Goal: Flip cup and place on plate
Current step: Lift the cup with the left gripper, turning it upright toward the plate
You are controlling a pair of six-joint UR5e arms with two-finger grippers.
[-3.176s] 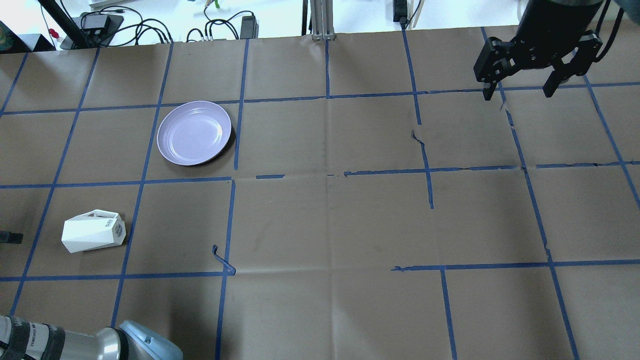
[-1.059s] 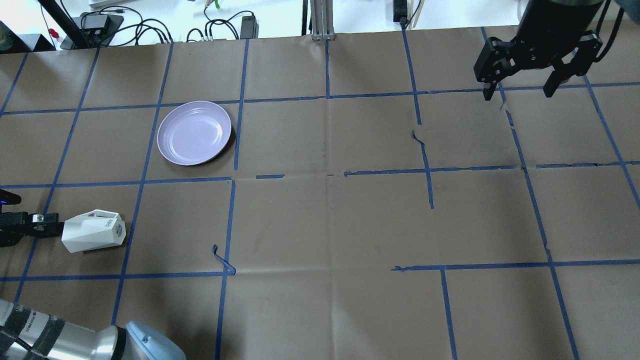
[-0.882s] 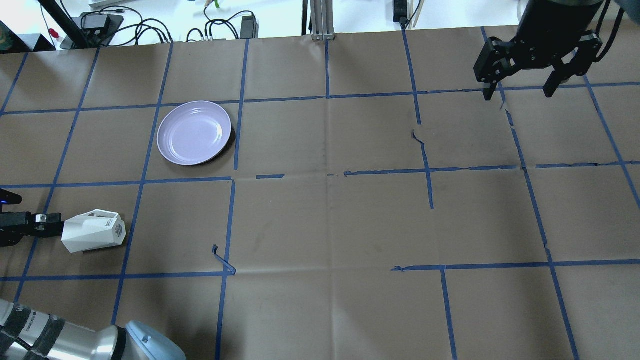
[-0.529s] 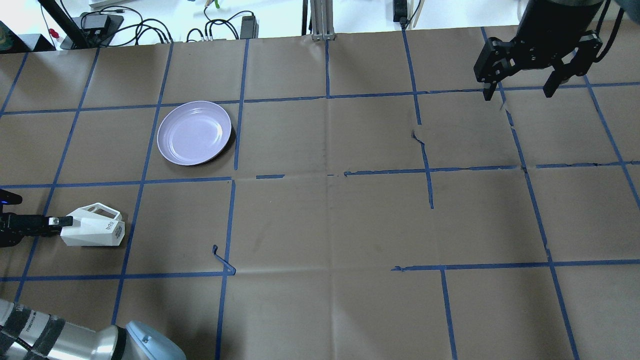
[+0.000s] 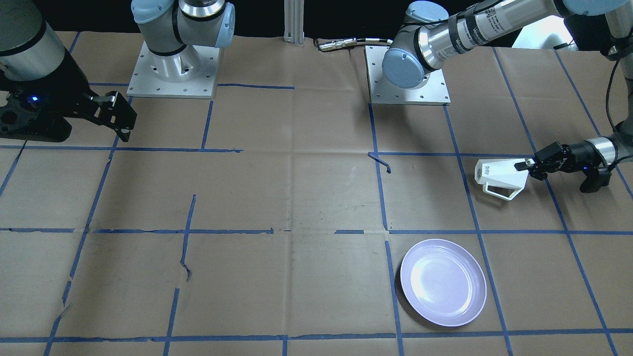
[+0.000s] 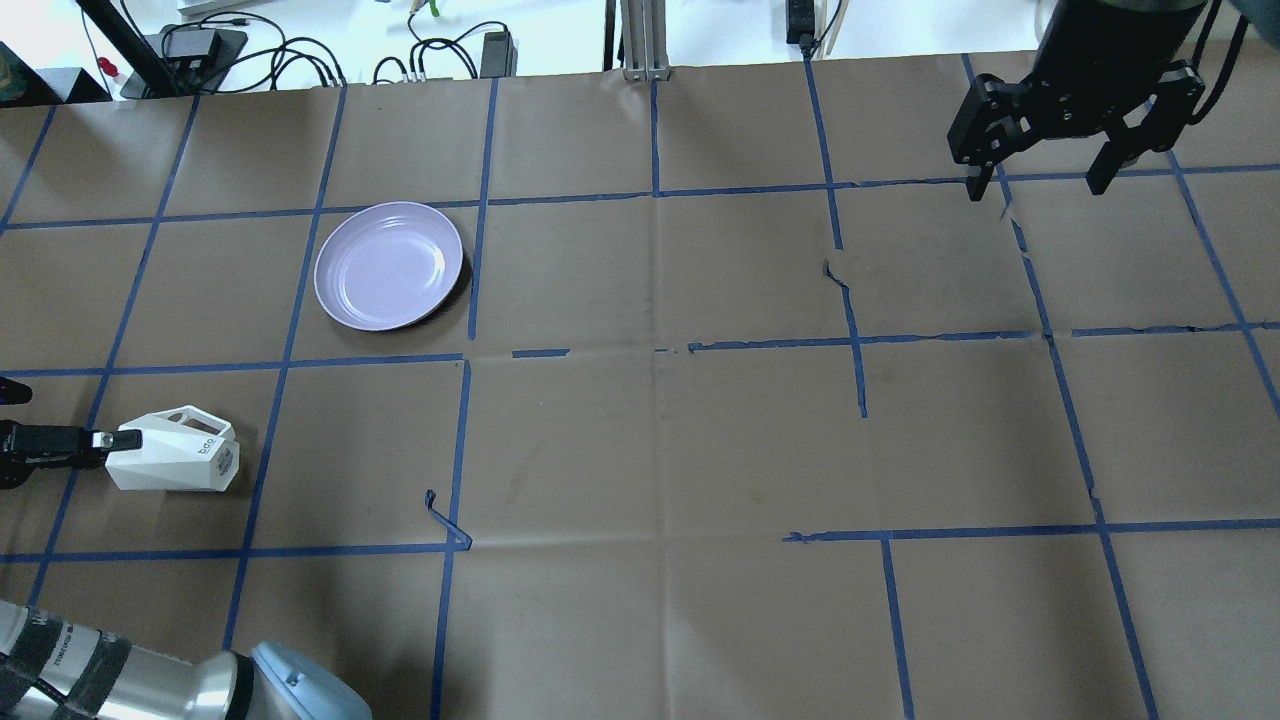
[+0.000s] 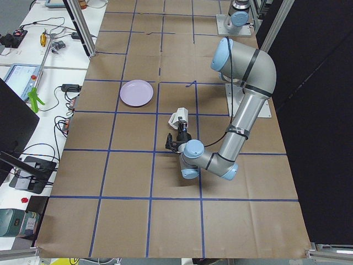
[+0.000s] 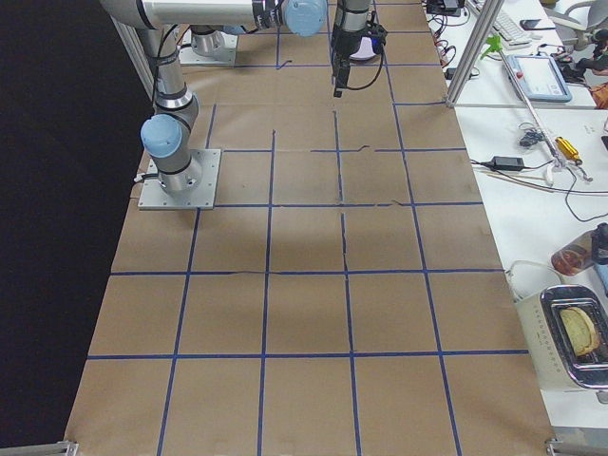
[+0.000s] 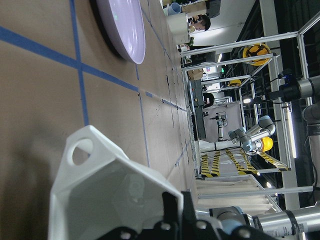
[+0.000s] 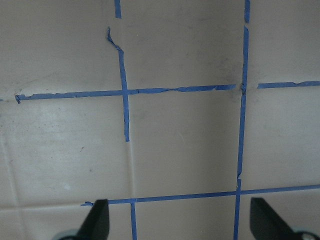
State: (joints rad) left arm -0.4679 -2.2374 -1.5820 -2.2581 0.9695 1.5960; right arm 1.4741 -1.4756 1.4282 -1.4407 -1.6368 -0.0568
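Note:
The white faceted cup lies on its side at the table's left, mouth toward my left gripper. That gripper is shut on the cup's rim, one finger inside the mouth. The cup also shows in the front view, the left side view and the left wrist view. I cannot tell whether it still touches the paper. The lavender plate sits empty farther back, apart from the cup, and also shows in the front view. My right gripper hangs open and empty at the far right.
Brown paper with a blue tape grid covers the table. A loose curl of tape lifts to the right of the cup. Cables and power bricks lie beyond the far edge. The arm bases stand at the robot's side.
My left gripper came in from the left and closed on the cup's rim. The cup has since turned so its handle stands out more, and shifted slightly left. The right arm has not moved.

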